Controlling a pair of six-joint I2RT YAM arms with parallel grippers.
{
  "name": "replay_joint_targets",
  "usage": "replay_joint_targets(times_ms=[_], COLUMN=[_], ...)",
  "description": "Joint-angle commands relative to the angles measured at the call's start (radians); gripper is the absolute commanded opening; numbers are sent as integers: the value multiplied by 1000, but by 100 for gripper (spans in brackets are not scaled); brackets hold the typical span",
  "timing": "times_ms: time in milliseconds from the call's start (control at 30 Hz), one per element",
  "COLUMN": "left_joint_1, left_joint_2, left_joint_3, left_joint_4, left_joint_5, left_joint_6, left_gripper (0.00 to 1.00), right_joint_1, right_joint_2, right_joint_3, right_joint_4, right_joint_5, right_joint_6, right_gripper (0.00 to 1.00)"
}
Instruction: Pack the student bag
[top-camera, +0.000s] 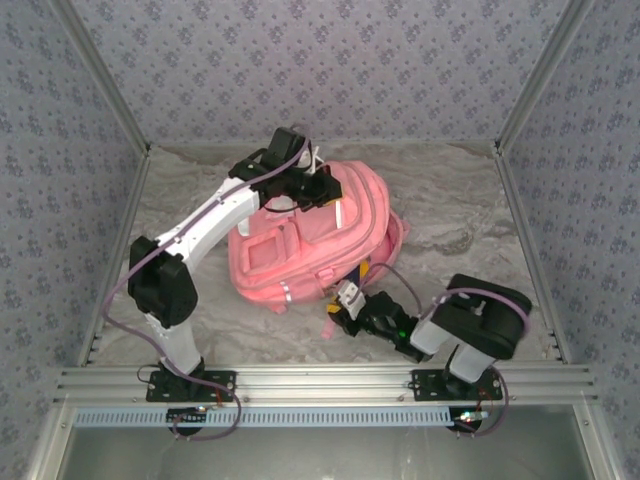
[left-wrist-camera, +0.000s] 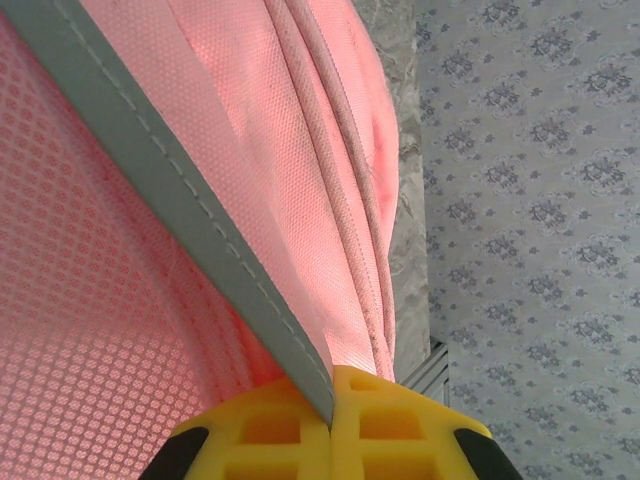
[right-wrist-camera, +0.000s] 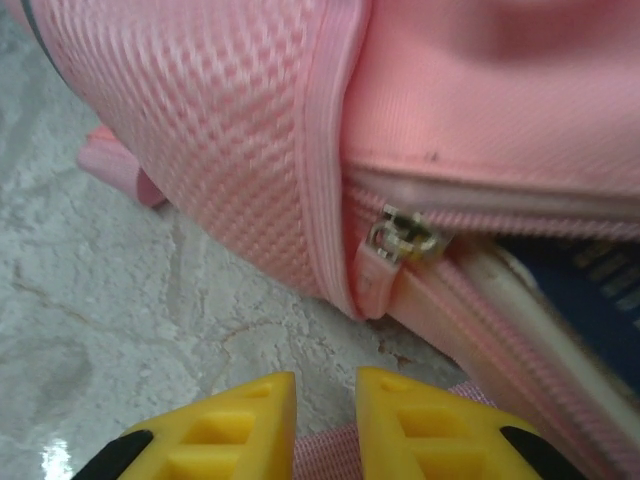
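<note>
There is one student bag (top-camera: 330, 225) on one surface (top-camera: 470, 215). Two arms: the left arm (top-camera: 205, 225) and the right arm (top-camera: 480, 320). Two end effectors: the left end effector (left-wrist-camera: 330, 400) and the right end effector (right-wrist-camera: 325, 395). One zipper pull (right-wrist-camera: 400, 238).

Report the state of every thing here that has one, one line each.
student bag: lying on the table.
zip: partly open, something dark blue showing inside.
zip slider: free, not gripped.
left hand: shut on the bag's grey strip.
right hand: open, empty, just short of the slider.

pink student bag (top-camera: 335, 235), lying flat, zip (right-wrist-camera: 402, 236) part-open
</note>
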Motion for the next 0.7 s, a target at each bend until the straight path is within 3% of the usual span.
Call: replay_joint_targets(times_ms=[0, 300, 667], left_joint_1=[5, 5, 12], left_joint_2=[-99, -116, -108], left_joint_3=[6, -39, -38], left_joint_4=[95, 125, 128], left_joint_5=[62, 89, 109], left_joint_6=[-13, -17, -10], left_gripper=[0, 0, 0], right_joint_1=[19, 18, -22], right_joint_2=[65, 92, 109], right_joint_3=[22, 77, 63], right_joint_4=[190, 189, 189], right_joint_5=[69, 126, 122], right_joint_6=[-80, -138, -88], right_gripper=[25, 37, 39])
